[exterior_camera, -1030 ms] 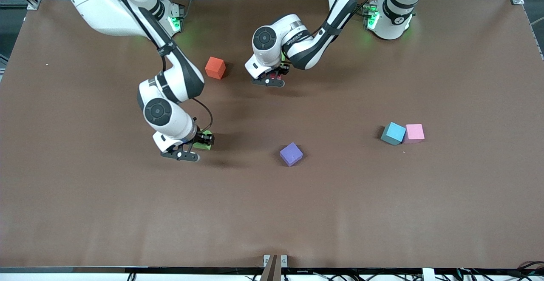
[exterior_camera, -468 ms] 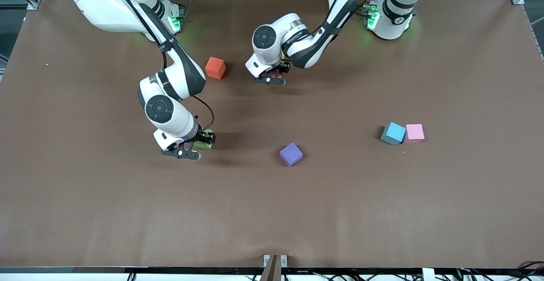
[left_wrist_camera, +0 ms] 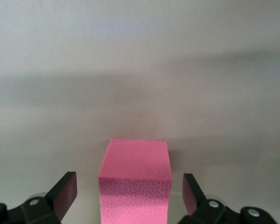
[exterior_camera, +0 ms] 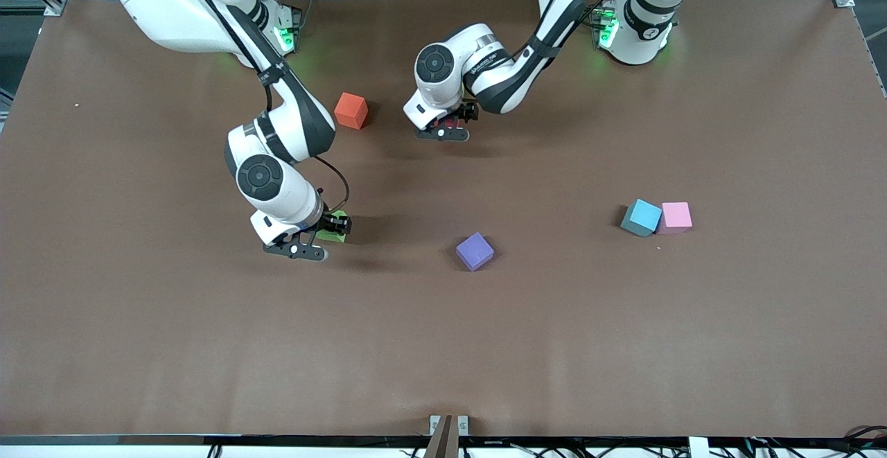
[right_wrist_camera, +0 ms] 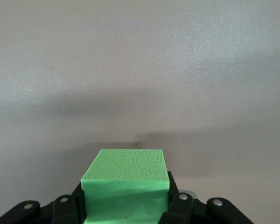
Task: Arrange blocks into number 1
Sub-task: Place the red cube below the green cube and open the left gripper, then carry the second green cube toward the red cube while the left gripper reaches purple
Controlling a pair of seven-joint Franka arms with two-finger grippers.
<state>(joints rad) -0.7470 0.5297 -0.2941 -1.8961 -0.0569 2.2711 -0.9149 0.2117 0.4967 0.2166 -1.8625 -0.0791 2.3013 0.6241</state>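
Observation:
My right gripper is shut on a light green block, low over the table toward the right arm's end. My left gripper is open around a pink block, seen in the left wrist view. A gap shows between the block and each finger. The purple block lies alone near the table's middle. Another pink block rests toward the left arm's end. The second light green block is hidden.
A teal-blue cube touches the other pink block on the side toward the table's middle. An orange cube sits beside the left gripper, toward the right arm's end. The brown table stretches bare nearer the front camera.
The left gripper has shifted slightly toward its own base, still around the pink block. The right gripper with the green block has barely moved.

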